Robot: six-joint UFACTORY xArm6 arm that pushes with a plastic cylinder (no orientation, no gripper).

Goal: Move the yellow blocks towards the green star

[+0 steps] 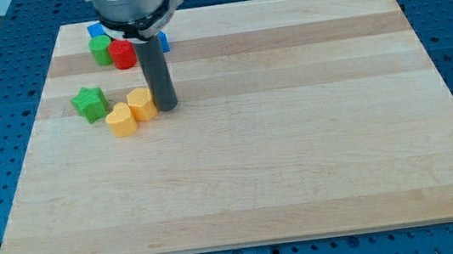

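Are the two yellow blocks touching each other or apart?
Touching: the two yellow blocks sit pressed side by side, my tip against their right.

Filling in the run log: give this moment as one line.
my tip: touching right side of a yellow block | second yellow block: adjacent, lower left | green star: left, apart

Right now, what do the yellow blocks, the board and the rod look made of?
Yellow blocks: probably plastic; uniform saturated colour, smooth slightly glossy faces. Board: wood, pale with visible grain bands, matte. Rod ending in my tip: dark, smooth, satin; metal or plastic, can't tell.
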